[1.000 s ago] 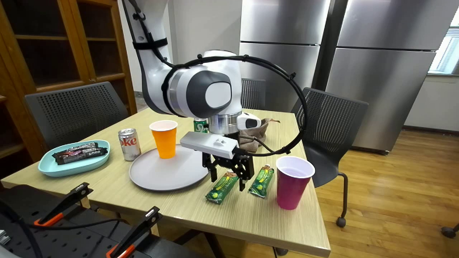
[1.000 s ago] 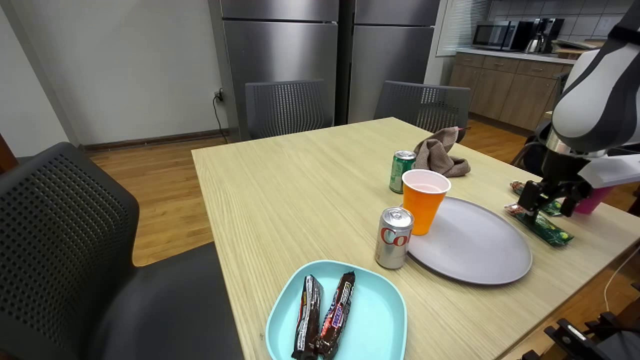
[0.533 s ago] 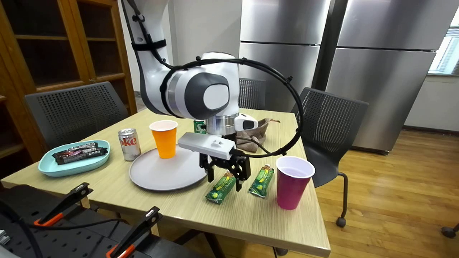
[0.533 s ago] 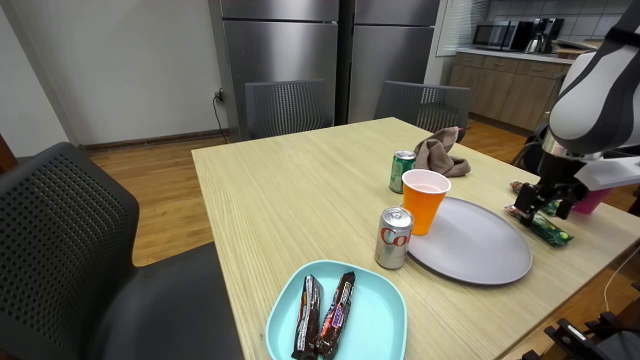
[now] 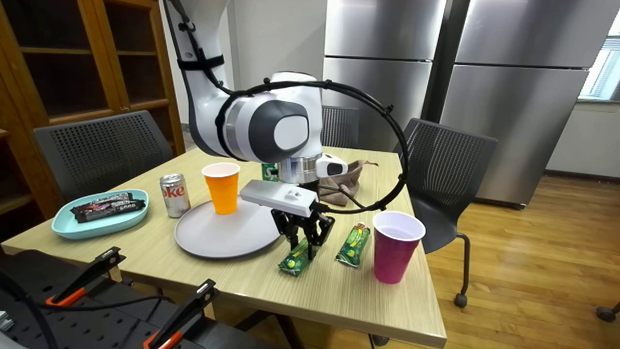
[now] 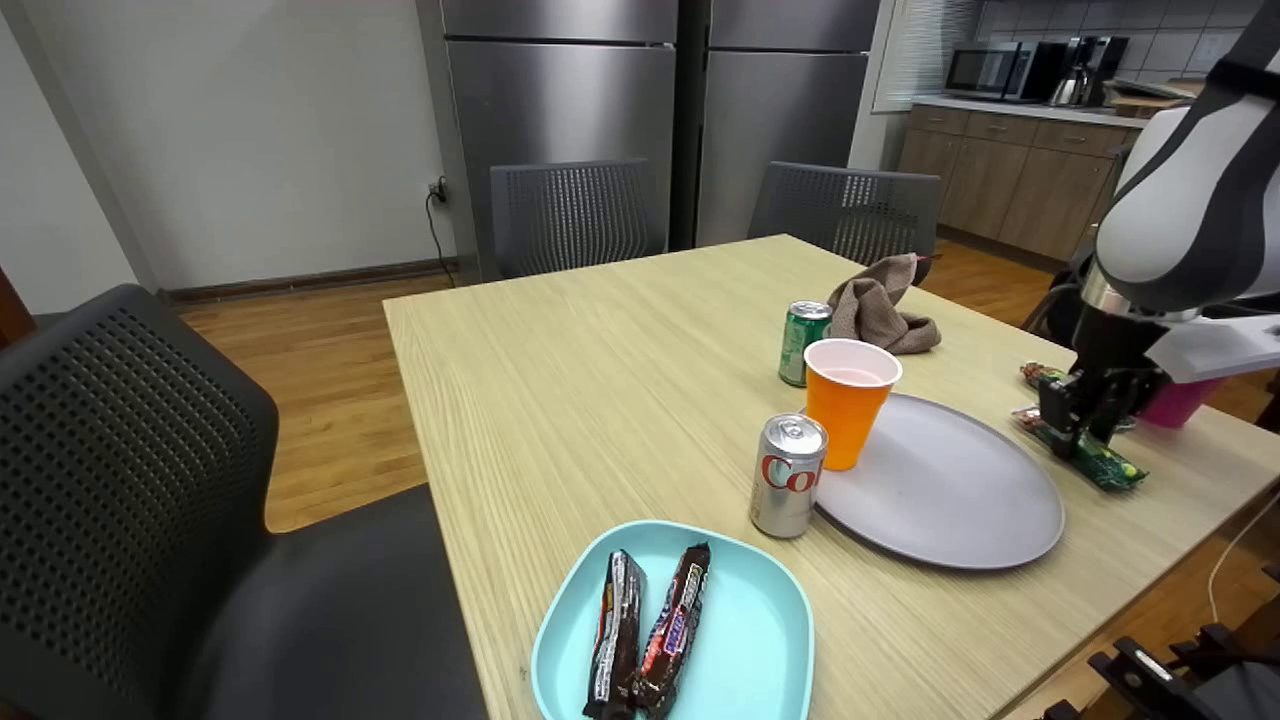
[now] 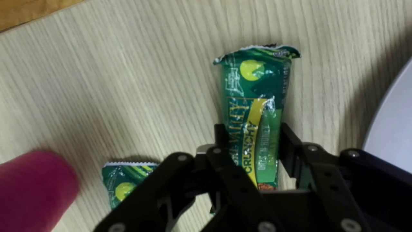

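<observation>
Black two-fingered gripper [image 7: 253, 138]: pointing downward and closing on the flat, glossy, green-and-yellow wrapped bar [image 7: 249, 96], one finger against each long side.
Where the bar is: flat on the pale wood-grain table [image 7: 154, 80], printed face up (CRUNCHY reads along a yellow band between the fingers), with one crimped end reaching well past the fingertips in the wrist view.
Matching green wrapped bar [image 5: 353, 245]: on the table near the one between the fingers, partly hidden behind the gripper in the wrist view.
Tall magenta plastic cup with a white inside [image 5: 395, 257]: upright, just beside the matching bar and near the table's edge.
Round, shallow grey plate [image 5: 223, 237]: just beside the bar between the fingers, on the side away from the magenta cup.
Orange plastic cup with a white inside [image 5: 223, 194]: standing upright on the plate, near its rim.
Silver cola can with red lettering [image 6: 788, 480]: upright on the table, just beside the plate.
Green metal soda can [image 6: 805, 345]: upright, next to the crumpled brown cloth [image 6: 880, 310].
Turquoise rounded tray [image 6: 755, 640]: well apart from the gripper, with two dark-brown wrapped bars [image 6: 675, 625] lying in it side by side.
Tall stainless-steel refrigerators [image 5: 513, 126]: at the back, beyond dark grey mesh-backed chairs [image 5: 445, 155].
</observation>
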Available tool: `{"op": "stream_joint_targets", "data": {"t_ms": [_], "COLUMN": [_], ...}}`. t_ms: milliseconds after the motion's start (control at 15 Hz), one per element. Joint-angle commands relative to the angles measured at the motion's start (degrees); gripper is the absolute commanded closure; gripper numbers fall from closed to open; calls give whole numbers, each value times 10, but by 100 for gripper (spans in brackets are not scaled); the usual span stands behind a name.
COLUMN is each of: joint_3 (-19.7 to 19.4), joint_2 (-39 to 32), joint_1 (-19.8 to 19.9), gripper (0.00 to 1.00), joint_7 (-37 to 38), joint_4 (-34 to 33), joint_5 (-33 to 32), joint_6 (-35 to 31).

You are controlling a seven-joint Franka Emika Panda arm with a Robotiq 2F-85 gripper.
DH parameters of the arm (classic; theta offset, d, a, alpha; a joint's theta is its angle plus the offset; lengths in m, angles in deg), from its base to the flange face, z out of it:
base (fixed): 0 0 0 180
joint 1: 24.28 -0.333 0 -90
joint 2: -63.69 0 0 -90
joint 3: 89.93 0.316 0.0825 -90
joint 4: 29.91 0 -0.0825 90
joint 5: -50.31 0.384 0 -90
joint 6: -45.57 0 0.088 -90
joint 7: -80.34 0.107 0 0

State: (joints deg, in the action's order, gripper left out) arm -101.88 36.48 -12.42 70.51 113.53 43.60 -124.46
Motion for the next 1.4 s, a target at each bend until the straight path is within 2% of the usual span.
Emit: {"op": "stream_joint_targets", "data": {"t_ms": [0, 733, 1333], "joint_3": [9, -43, -24], "joint_2": [2, 86, 166], "joint_1": [14, -10, 0], "gripper": [86, 87, 87], "joint_7": [-14, -31, -82], "joint_4": [2, 57, 114], "joint_5": [-5, -67, -85], "joint_6": [-17, 9, 15]}}
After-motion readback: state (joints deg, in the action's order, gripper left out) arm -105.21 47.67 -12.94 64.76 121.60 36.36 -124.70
